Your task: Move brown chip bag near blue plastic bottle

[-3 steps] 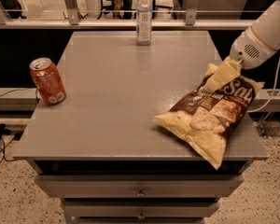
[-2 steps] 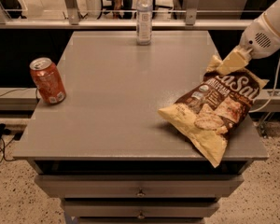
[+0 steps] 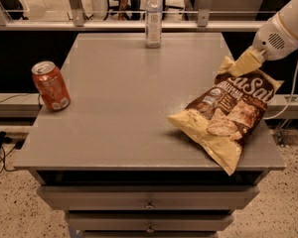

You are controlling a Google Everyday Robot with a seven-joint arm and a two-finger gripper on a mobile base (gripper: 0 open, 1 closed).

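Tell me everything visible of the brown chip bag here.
The brown chip bag is a large crinkly foil-like pouch, dark brown with pale-yellow ends, white lettering and pictured chips. It looks sealed, lying slanted at the table's right front as seen, its lower corner overhanging the edge. The gripper, at the table's right edge, holds its raised top corner.

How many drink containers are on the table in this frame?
2. The soda can stands near the left edge; the blue plastic bottle stands at the far edge. The gripper, at the right, grips the brown chip bag.
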